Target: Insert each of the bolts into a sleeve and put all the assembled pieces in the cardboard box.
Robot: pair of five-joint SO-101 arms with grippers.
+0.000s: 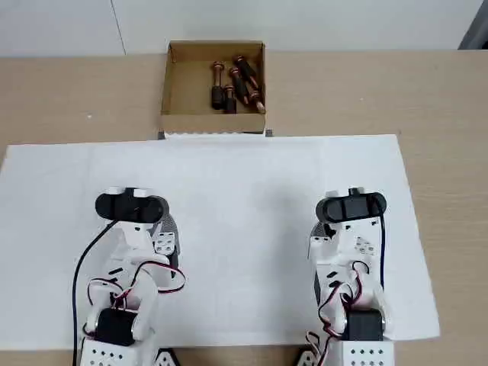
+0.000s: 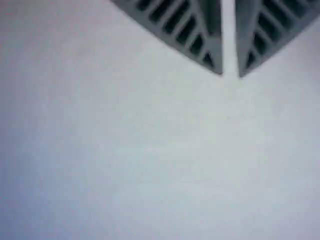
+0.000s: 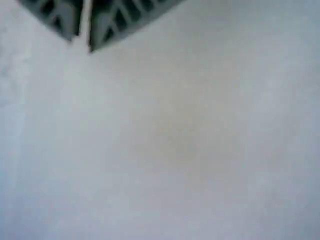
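Left pincer (image 2: 230,74) and right pincer (image 3: 83,46) are clenched empty; bolts (image 1: 238,82) lie in cardboard box (image 1: 183,85), long axes mostly near-to-far.

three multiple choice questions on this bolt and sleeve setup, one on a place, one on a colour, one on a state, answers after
1. Where do the copper-brown bolt-and-sleeve pieces lie?
A held in a gripper
B in the open brown cardboard box
C in a glass jar

2. What colour is the flat paper sheet?
A white
B blue
C black

3. How is the left gripper?
A wide open
B shut on a bolt
C shut, empty

Answers:
1. B, they lie together within the box's walls.
2. A, the sheet is white against the tan wooden table.
3. C, its fingertips nearly meet over bare paper.
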